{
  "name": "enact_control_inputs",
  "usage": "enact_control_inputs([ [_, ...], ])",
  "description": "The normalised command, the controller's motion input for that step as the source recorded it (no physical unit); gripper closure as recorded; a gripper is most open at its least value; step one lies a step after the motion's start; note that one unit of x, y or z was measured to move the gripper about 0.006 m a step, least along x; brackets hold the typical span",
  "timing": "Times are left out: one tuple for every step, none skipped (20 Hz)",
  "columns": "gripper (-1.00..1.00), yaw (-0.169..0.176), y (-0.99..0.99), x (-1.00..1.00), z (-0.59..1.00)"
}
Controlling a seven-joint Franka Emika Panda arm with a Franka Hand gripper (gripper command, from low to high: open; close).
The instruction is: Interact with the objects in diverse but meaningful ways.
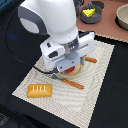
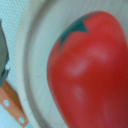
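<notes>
Directly beneath the gripper (image 1: 70,66), fingers open: red tomato (image 2: 85,70) on round plate (image 2: 35,75); bread loaf (image 1: 39,91) at eight o'clock.

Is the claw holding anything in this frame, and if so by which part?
No, it is holding nothing. A fingertip of the claw shows in each view; the wrist view shows the red tomato close below, on a pale plate.

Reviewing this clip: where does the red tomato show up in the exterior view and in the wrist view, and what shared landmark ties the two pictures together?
Exterior view: the red tomato is only a red sliver under the gripper, near the middle of the cloth mat, mostly hidden by the arm.
Wrist view: the red tomato fills most of the picture, green stem patch visible, lying on a pale round plate.
Shared landmark: the orange-handled utensil beside the plate.
</notes>
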Motion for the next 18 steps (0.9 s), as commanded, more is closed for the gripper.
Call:
enact_control_inputs([
  [-1.0,0.0,0.02,-0.05,0.6],
  [-1.0,0.017,0.0,-0.1,0.57],
  [-1.0,0.042,0.0,-0.11,0.47],
  [-1.0,0.056,0.0,-0.11,0.39],
  [-1.0,0.068,-0.05,-0.16,0.23],
  [-1.0,0.072,-0.13,-0.21,0.18],
  [-1.0,0.075,-0.22,-0.27,0.15],
  [-1.0,0.077,-0.27,-0.35,0.15],
  [-1.0,0.076,-0.32,-0.41,0.14],
  [-1.0,0.079,-0.42,-0.48,0.1],
  [-1.0,0.074,-0.43,-0.52,0.08],
  [-1.0,0.074,-0.45,-0.54,0.05],
  [-1.0,0.069,-0.47,-0.55,0.01],
  [-1.0,0.064,-0.48,-0.57,0.0],
  [-1.0,0.064,-0.49,-0.58,0.0],
  [-1.0,0.062,-0.49,-0.59,0.0],
  [-1.0,0.06,-0.49,-0.6,0.0],
  [-1.0,0.059,-0.5,-0.61,0.0],
])
